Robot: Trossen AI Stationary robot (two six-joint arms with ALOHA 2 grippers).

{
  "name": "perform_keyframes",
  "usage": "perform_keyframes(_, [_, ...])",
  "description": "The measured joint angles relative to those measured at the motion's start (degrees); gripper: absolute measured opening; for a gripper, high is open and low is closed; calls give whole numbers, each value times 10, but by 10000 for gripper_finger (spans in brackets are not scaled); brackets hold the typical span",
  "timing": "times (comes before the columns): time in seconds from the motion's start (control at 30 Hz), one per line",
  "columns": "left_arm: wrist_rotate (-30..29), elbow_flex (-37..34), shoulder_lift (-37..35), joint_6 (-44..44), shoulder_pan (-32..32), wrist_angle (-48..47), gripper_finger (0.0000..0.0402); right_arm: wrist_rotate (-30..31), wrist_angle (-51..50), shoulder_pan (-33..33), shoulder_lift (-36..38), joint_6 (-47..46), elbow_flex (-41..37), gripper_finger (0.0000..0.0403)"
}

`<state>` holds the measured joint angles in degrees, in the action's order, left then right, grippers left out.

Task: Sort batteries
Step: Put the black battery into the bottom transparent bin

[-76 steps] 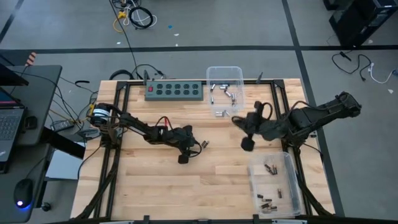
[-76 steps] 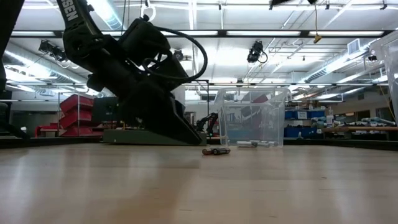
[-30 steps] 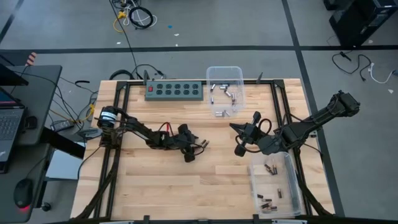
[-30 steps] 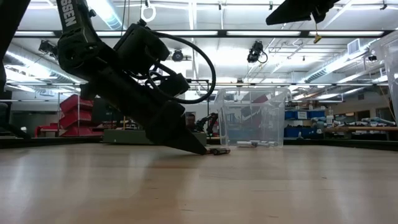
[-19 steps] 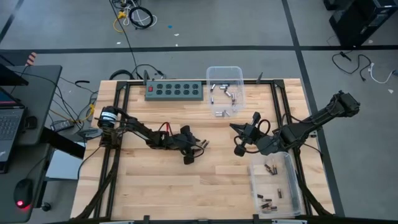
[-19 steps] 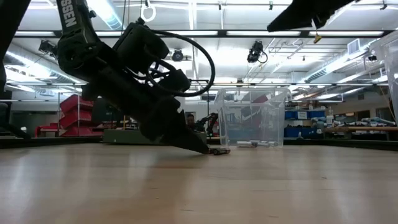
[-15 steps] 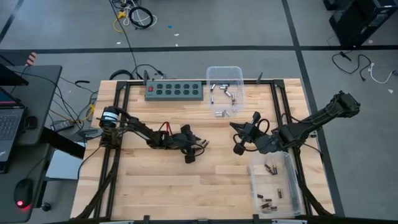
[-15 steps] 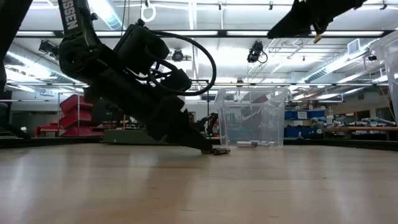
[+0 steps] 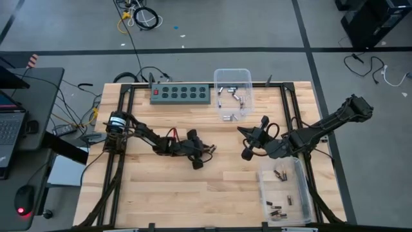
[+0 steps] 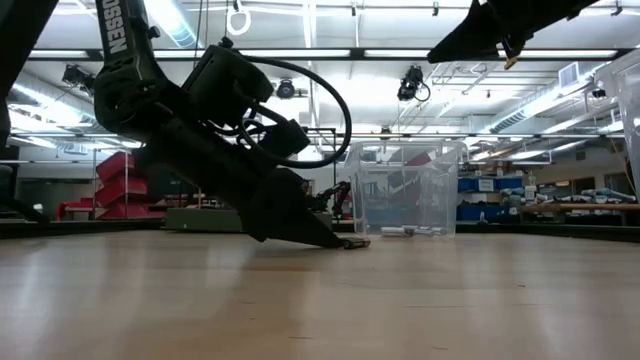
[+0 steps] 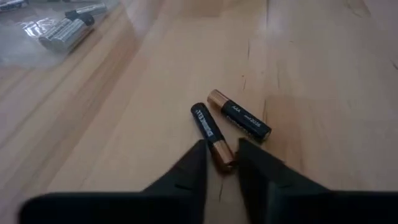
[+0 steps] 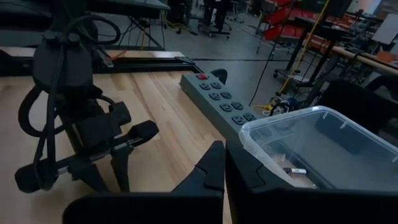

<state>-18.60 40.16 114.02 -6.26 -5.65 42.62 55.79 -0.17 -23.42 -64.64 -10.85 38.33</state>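
Two black-and-copper batteries (image 11: 239, 116) lie side by side on the wooden table, near its middle (image 9: 212, 149). My left gripper (image 11: 222, 163) slants down at them, closing on the nearer battery (image 11: 211, 134). My right gripper (image 12: 221, 168) hangs shut and empty in the air to the right (image 9: 243, 132), high at the low view's top (image 10: 440, 52). A clear bin (image 9: 248, 77) at the far edge holds silvery batteries. A second clear bin (image 9: 302, 167) at the near right holds dark ones. My left gripper has the nearer battery's copper end (image 11: 222, 152) between its two fingertips. The fingers (image 11: 198, 163) come slanting down from the table's left, roughly along the battery. The battery lies flat on the table, its black end pointing away from the fingers.
A green power strip (image 9: 180, 94) lies along the far edge, left of the far bin. Bare wood stretches across the near left of the table. The dark frame rails (image 9: 122, 129) run along the table's sides.
My left gripper has leaned lower and crept toward the table's right, so its fingertips now reach the batteries in the low view. My right gripper has sunk slightly. The batteries have stayed where they were.
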Motion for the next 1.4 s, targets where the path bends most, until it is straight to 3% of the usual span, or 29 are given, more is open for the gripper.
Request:
perform_keyframes(0.17, [-12,0,-1,28,0,-11,13,-3,18,4,0,8,0,0])
perform_keyframes(0.43, [-64,-2,-12,78,1,-19,18,-38,39,21,0,15,0,1])
perform_keyframes(0.53, [-94,-5,-32,126,4,-7,17,-94,61,33,0,39,0,0])
perform_keyframes(0.7, [-112,-3,-73,240,8,158,16,-226,146,64,-33,141,0,3])
perform_keyframes(0.83, [-102,-11,-93,344,8,276,16,-228,231,72,-67,227,0,8])
perform_keyframes(0.97, [-100,-60,-111,375,12,374,16,-224,293,72,-69,298,0,20])
perform_keyframes(1.03, [-72,-97,-114,371,18,465,16,-229,314,76,-69,322,0,28])
perform_keyframes(1.07, [-42,-110,-123,359,25,467,16,-248,325,83,-71,327,0,33])
perform_keyframes(1.2, [83,-119,-154,296,57,469,15,-395,400,148,-95,293,1,58])
perform_keyframes(1.27, [106,-116,-155,291,61,468,15,-446,430,177,-114,275,1,72])
perform_keyframes(1.4, [128,-101,-156,309,64,469,15,-471,459,206,-143,274,0,101])
